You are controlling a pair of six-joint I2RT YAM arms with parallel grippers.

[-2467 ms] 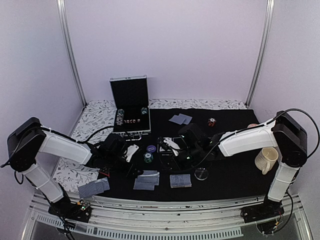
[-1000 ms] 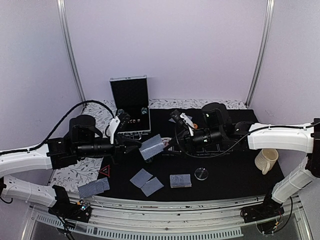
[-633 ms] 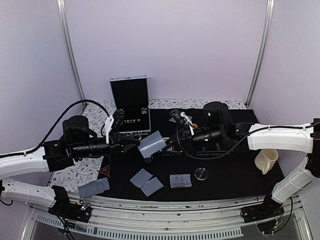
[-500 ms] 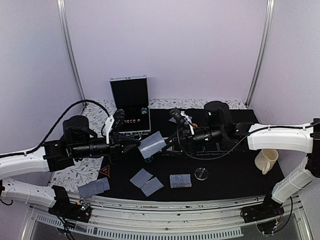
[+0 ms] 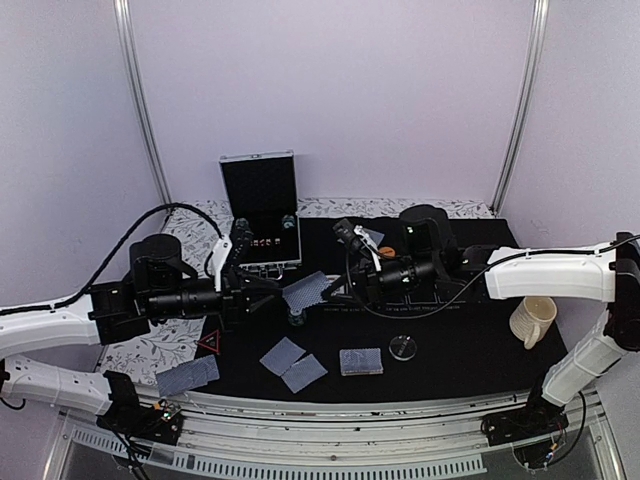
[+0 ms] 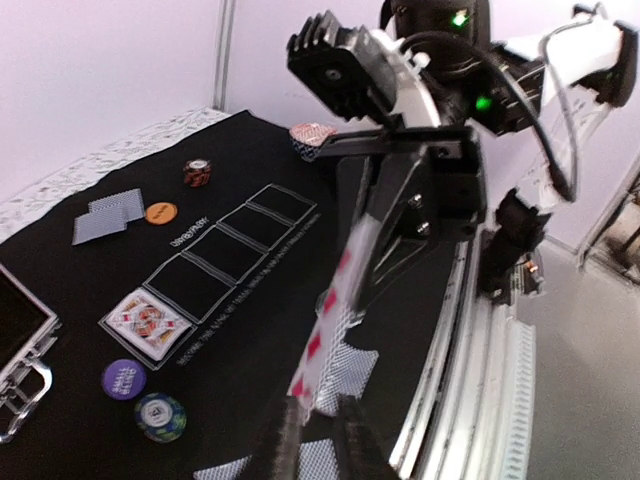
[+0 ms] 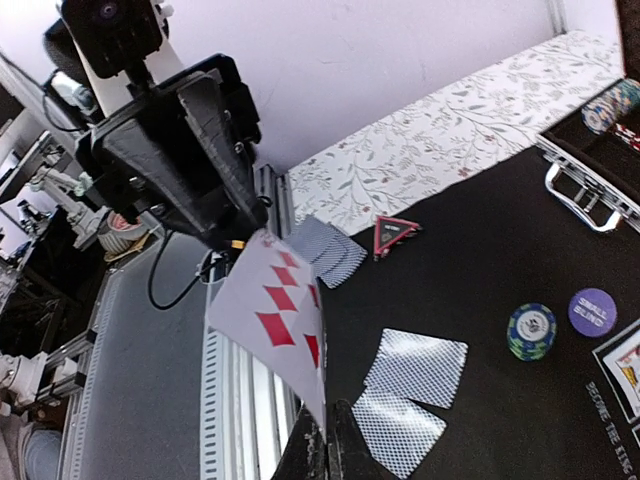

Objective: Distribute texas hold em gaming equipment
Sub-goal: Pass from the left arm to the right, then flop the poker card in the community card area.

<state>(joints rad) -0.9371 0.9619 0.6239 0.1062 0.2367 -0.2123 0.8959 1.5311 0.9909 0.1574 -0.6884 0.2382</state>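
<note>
Card (image 7: 270,310) (diamonds face) midair, one edge pinched in R jaws, opposite edge no longer gripped by L jaws.

My feed: left arm (image 5: 50,325) white shells, black joint housings, black cable (image 5: 130,235) looping off. Right arm (image 5: 545,275) same, green LEDs (image 6: 461,18) lit. Left claw (image 6: 318,440), right claw (image 7: 325,450) black, angular.

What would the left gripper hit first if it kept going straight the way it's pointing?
Most likely the right gripper. It faces the left gripper head-on, with only the playing card that it alone pinches between them.
</note>
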